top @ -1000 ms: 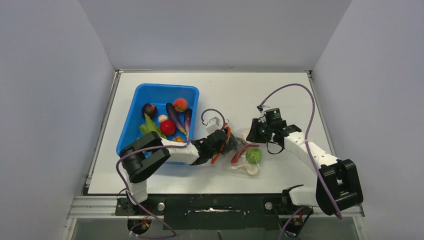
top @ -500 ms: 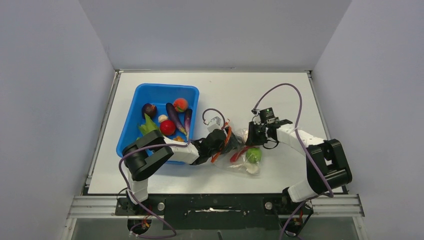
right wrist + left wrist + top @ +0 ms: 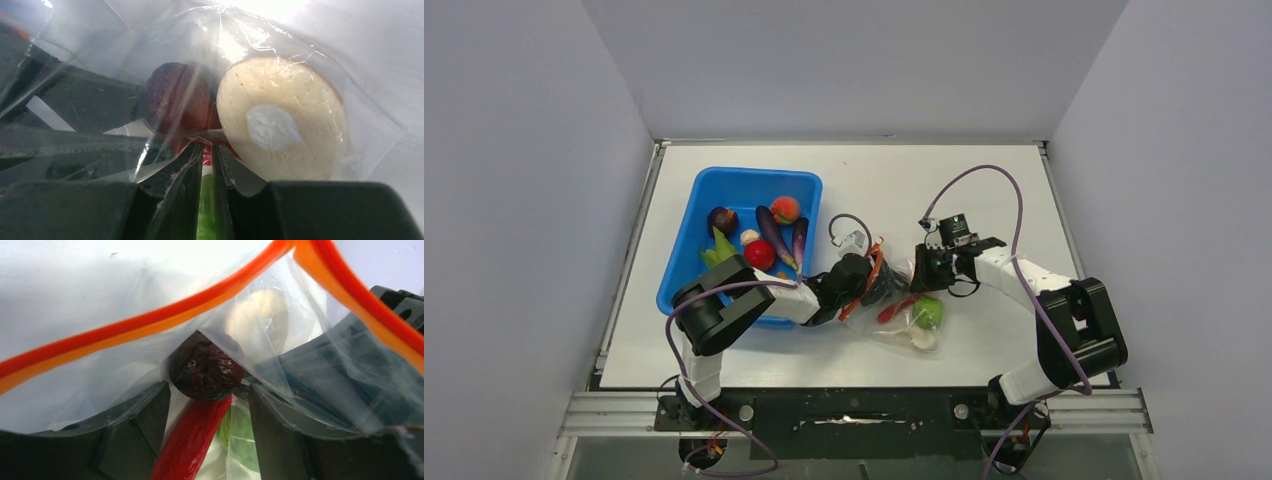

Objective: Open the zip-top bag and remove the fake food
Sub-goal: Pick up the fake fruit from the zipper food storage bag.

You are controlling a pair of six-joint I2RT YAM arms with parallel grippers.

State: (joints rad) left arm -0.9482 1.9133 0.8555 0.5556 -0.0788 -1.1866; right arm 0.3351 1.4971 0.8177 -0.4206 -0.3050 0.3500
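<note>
The zip-top bag (image 3: 902,322) lies crumpled at mid-table, its orange-red zipper strip (image 3: 125,332) parted. My left gripper (image 3: 871,283) is pushed into the bag's mouth, open, with film draped over both fingers (image 3: 132,432). Fake food lies inside. A dark wrinkled ball (image 3: 205,371) sits at my fingertips, with a long red piece (image 3: 192,440) under it and a green ball (image 3: 930,311) and a white mushroom (image 3: 282,117) beyond. My right gripper (image 3: 923,272) meets the bag's far side, its jaws nearly together and pinching film (image 3: 207,167).
A blue bin (image 3: 686,240) stands left of the bag. It holds a red fruit (image 3: 759,255), purple eggplants (image 3: 773,230), a peach (image 3: 785,209) and green pods. Purple cables loop above both wrists. Grey walls enclose the table.
My right arm has folded in and lowered its gripper against the bag, closing a little. The bag and my left gripper have shifted slightly left.
</note>
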